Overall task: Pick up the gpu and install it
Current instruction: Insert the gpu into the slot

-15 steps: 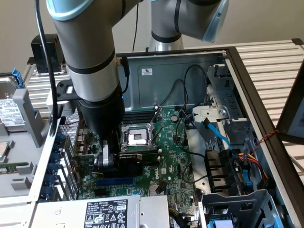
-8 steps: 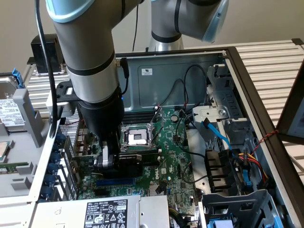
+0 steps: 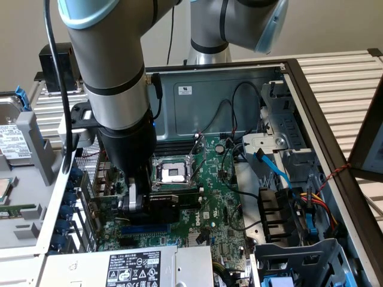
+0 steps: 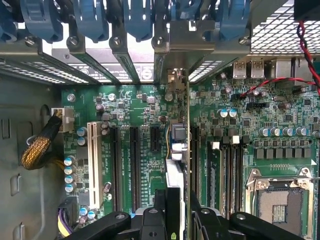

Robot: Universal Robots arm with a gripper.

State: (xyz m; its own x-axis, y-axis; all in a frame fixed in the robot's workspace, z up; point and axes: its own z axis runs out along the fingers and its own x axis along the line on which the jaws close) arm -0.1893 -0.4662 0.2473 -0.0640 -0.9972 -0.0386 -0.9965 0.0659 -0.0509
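Note:
My gripper (image 3: 135,202) reaches down into an open computer case and is shut on the gpu (image 3: 165,207), whose black shroud sticks out toward the exterior view's right. The card hangs just over the green motherboard (image 3: 222,197), between the CPU socket (image 3: 170,173) and a blue slot (image 3: 143,229). In the wrist view the gpu (image 4: 176,145) shows edge-on between my gripper's (image 4: 177,216) black fingers (image 4: 159,210). Its silver bracket (image 4: 172,55) is up against the case's rear slot openings. It stands over the motherboard (image 4: 230,125) beside the black expansion slots (image 4: 135,165). Whether its edge sits in a slot is hidden.
A white slot (image 4: 92,160) and a braided yellow cable (image 4: 37,147) lie to one side. Blue retention clips (image 3: 69,203) line the case's rear wall. A labelled power supply (image 3: 134,266), a drive cage (image 3: 299,263) and blue and coloured cables (image 3: 272,167) crowd the case.

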